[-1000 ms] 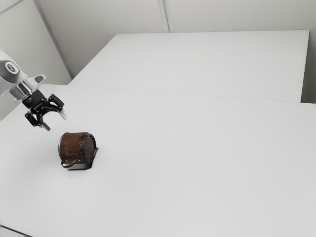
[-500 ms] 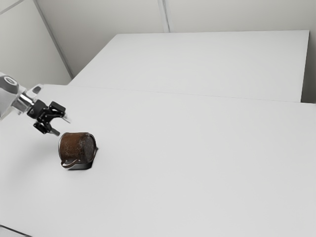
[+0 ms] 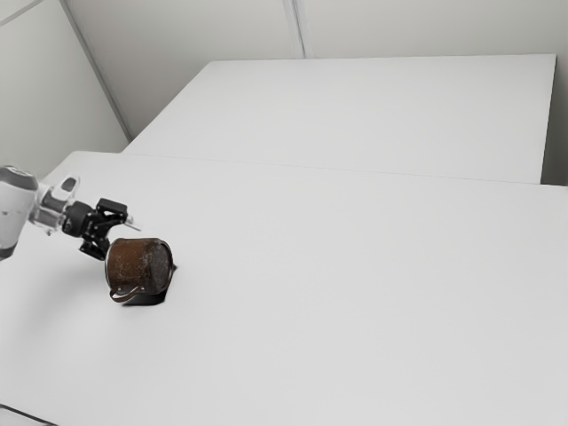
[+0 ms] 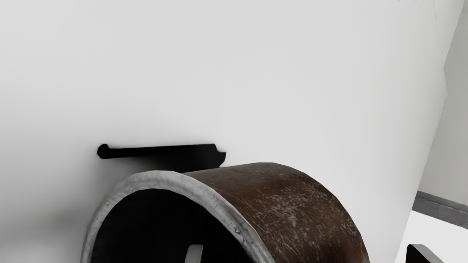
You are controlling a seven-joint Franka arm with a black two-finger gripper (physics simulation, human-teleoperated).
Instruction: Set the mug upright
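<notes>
Fingers [image 4: 416, 256]: they are standing wide apart, you are seeing one tip before the dark mouth [image 4: 146, 226] of the mug [image 3: 138, 264] and the other outside, past its brown wall; they are not clamping on anything; whether the first tip is already reaching inside the mouth, you cannot tell
Gripper [image 3: 121, 241]: it is hanging low at the mug's mouth end, and it is pointing toward the exterior view's right
Mug: it is lying on its side on the table [image 3: 355, 293], so it is not standing upright; its mouth is facing your gripper, its bottom is facing the exterior view's right
Handle [image 3: 124, 295]: it is sticking out low, at the side which is facing the exterior camera
Shadow [image 4: 168, 155]: it is lying dark on the table, just beside the mug
Arm [image 3: 12, 211]: it is coming in from the exterior view's left
</notes>
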